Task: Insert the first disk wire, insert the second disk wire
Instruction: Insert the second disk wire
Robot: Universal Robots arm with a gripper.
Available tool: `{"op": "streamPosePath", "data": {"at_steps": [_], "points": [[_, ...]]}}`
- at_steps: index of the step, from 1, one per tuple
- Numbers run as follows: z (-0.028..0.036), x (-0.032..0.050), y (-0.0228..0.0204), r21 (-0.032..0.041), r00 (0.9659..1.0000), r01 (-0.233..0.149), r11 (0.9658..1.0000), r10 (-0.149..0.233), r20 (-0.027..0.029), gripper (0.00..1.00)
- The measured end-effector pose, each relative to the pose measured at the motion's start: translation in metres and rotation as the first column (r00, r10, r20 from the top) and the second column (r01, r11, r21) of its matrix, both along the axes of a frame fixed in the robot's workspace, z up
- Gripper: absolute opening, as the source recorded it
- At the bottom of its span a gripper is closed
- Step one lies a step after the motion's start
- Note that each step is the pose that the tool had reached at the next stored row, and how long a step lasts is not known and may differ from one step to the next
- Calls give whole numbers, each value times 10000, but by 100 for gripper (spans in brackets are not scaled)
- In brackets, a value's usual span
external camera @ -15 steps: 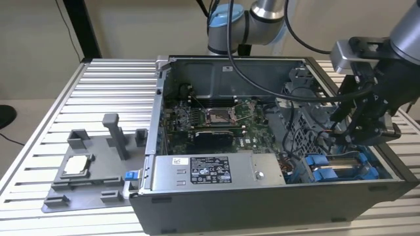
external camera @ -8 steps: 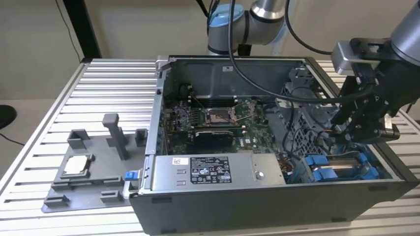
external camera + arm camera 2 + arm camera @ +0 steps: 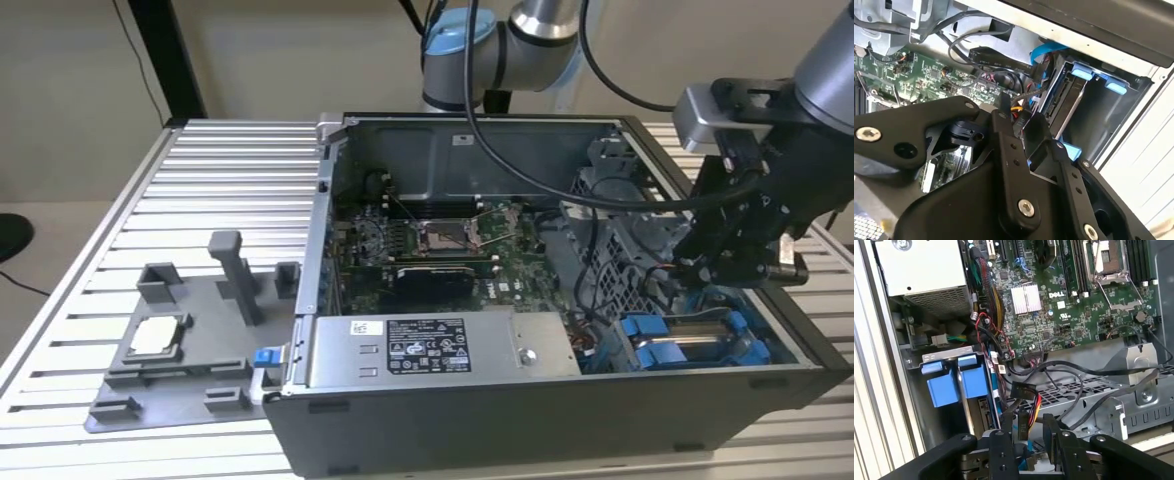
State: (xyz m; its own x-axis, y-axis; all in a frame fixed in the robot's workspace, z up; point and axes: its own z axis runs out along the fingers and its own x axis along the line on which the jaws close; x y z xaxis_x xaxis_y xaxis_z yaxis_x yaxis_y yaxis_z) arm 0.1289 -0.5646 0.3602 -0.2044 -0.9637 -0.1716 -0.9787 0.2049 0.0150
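Note:
The open computer case (image 3: 561, 400) lies on the slatted table. My gripper (image 3: 714, 270) hangs over its disk bay at the exterior view's right. In the first wrist view the gripper (image 3: 1026, 437) is shut on a black disk wire plug (image 3: 1024, 422) with yellow, red and orange leads. A second black plug (image 3: 1021, 389) on the same bundle hangs free, close to the held one. Blue disk caddies (image 3: 951, 385) sit beside the plug. In the second wrist view the fingers (image 3: 1004, 130) stand close to the mounted disk (image 3: 1069, 100) under its blue tabs (image 3: 1086, 75).
The power supply (image 3: 441, 345) fills the case's near side and the motherboard (image 3: 427, 240) lies in the middle. Loose black cables (image 3: 1079, 372) cross the metal drive cage (image 3: 1134, 405). A grey fixture plate (image 3: 187, 330) stands at the exterior view's left. The arm's own cable (image 3: 534, 170) loops over the case.

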Motion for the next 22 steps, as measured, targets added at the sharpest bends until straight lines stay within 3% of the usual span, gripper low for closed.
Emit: {"op": "streamPosePath", "data": {"at_steps": [6,22], "points": [[17,0,-1,2,10000,0,10000,0,-60,100],[38,7,-1,-25,9999,-1,10000,0,-108,100]]}}
